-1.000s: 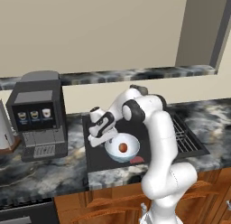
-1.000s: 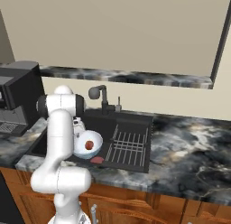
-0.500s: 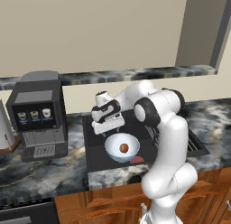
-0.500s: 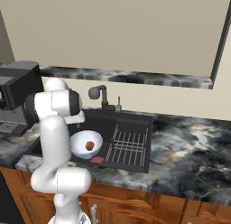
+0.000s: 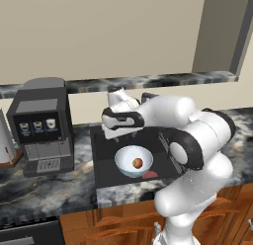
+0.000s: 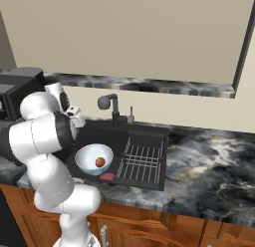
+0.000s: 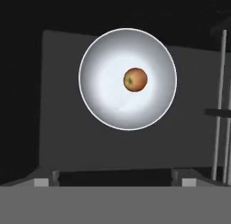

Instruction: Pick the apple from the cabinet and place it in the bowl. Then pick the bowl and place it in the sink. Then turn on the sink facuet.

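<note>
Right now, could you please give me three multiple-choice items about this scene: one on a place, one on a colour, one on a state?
1. Where is the bowl?
A. Inside the sink
B. On the coffee machine
C. On the window ledge

2. What colour is the apple?
A. Green
B. Reddish-brown
C. Yellow

3. How is the gripper?
A. Shut on the bowl
B. Shut on the apple
C. Open, above the bowl

Key: 1 A, the bowl rests on the black basin floor beside the wire rack. 2 B, the hand view shows it. 3 C, both finger tips stand wide apart, holding nothing.

apple (image 6: 100,162) in bowl (image 6: 88,155) — in sink (image 6: 139,137)
</note>
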Controlling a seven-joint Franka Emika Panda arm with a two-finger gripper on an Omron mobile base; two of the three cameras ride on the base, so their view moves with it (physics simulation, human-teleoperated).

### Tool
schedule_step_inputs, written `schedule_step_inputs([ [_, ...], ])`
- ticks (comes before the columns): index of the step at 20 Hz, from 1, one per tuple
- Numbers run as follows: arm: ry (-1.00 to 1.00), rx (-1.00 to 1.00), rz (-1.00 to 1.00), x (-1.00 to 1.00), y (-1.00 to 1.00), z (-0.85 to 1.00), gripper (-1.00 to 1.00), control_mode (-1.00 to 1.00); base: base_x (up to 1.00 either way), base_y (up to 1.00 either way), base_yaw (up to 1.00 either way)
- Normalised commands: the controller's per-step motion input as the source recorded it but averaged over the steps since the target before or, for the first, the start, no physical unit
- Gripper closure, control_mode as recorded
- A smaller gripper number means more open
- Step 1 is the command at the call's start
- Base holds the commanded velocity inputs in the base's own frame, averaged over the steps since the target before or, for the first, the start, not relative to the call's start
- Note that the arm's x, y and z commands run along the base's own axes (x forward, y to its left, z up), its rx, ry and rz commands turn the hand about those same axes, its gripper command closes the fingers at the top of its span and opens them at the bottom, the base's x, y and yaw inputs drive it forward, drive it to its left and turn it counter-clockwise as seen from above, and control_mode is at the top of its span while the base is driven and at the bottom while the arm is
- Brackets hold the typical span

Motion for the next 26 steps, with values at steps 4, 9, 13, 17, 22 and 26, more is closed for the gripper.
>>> schedule_step_inputs([
  [4, -0.11, 0.05, -0.14, -0.73, -0.27, 1.00, -1.00, -1.00, 0.00, 0.00, 0.00],
  [9, 0.04, 0.00, -0.03, -0.14, -0.03, 0.22, -1.00, -1.00, 0.00, 0.00, 0.00],
  [13, 0.08, 0.26, -0.15, -0.42, -0.20, 0.69, -1.00, -1.00, 0.00, 0.00, 0.00],
  [17, -0.01, 0.48, -0.20, -0.98, -0.58, 0.98, -1.00, -1.00, 0.00, 0.00, 0.00],
  [22, 0.00, 0.53, -0.24, -1.00, -0.69, 0.77, -1.00, -1.00, 0.00, 0.00, 0.00],
  [26, 0.06, 0.57, -0.24, -0.72, -0.99, 0.46, -1.00, -1.00, 0.00, 0.00, 0.00],
])
